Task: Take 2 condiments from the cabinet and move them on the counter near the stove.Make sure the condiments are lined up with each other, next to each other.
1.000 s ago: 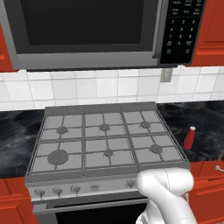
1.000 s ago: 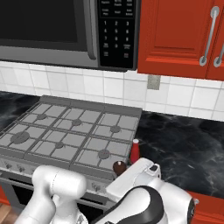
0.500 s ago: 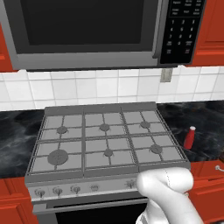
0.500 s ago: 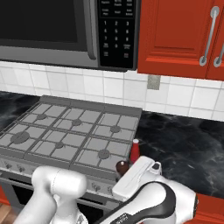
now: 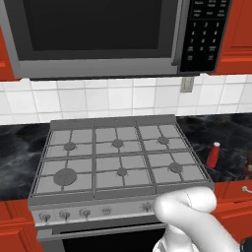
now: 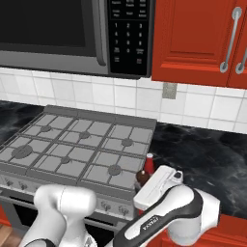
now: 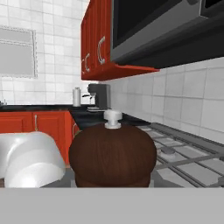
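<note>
While the tool is sitting clamped on the dark-brown shaker [image 6: 141, 176] just beside the red bottle [image 5: 213, 155], only the bottle is standing at the stove's [image 5: 118, 157] right edge on the black veined tabletop [image 6: 207, 159], beneath white tiles and a red cabinet [image 6: 193, 38].

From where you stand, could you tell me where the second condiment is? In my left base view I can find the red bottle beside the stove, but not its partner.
Observer: In the right base view, the dark-brown shaker is held just in front of the red bottle, at the stove's right front corner.
Operator: Has it been released?
Observer: No, the gripper is shut on it.
Operator: And the wall cabinet?
Observer: The wall cabinet has its door closed.
</note>
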Robot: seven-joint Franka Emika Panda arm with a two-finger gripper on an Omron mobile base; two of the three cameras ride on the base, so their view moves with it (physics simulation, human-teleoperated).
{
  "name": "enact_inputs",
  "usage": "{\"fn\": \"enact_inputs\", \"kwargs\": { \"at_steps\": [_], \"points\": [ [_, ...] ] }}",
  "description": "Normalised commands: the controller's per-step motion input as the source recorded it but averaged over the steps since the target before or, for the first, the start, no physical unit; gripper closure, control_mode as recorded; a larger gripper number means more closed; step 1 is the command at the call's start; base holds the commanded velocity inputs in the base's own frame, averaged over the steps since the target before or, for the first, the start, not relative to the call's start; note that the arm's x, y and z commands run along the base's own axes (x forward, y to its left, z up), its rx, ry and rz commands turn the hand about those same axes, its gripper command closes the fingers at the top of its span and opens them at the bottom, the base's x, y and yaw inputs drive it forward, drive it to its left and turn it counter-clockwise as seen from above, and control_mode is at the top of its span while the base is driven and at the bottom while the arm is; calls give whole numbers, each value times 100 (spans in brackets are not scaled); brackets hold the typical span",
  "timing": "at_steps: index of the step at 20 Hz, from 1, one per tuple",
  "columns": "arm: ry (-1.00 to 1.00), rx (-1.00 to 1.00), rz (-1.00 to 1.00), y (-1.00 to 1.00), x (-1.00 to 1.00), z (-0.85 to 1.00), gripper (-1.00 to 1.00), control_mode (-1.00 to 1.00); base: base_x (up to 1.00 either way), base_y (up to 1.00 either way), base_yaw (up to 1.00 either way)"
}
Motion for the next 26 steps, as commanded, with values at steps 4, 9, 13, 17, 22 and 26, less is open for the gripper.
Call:
{"fn": "enact_inputs", "kwargs": {
  "at_steps": [4,9,13,17,22,26],
  "points": [
    [0,0,0,-3,42,-24,100,-100,0,0,0],
    [0,0,0,0,41,-23,100,-100,0,0,0],
    [0,0,0,0,42,-26,100,-100,0,0,0],
    [0,0,0,0,39,-29,100,-100,0,0,0],
    [0,0,0,-3,35,-25,100,-100,0,0,0],
    [0,0,0,-14,25,-25,100,-100,0,0,0]
  ]
}}
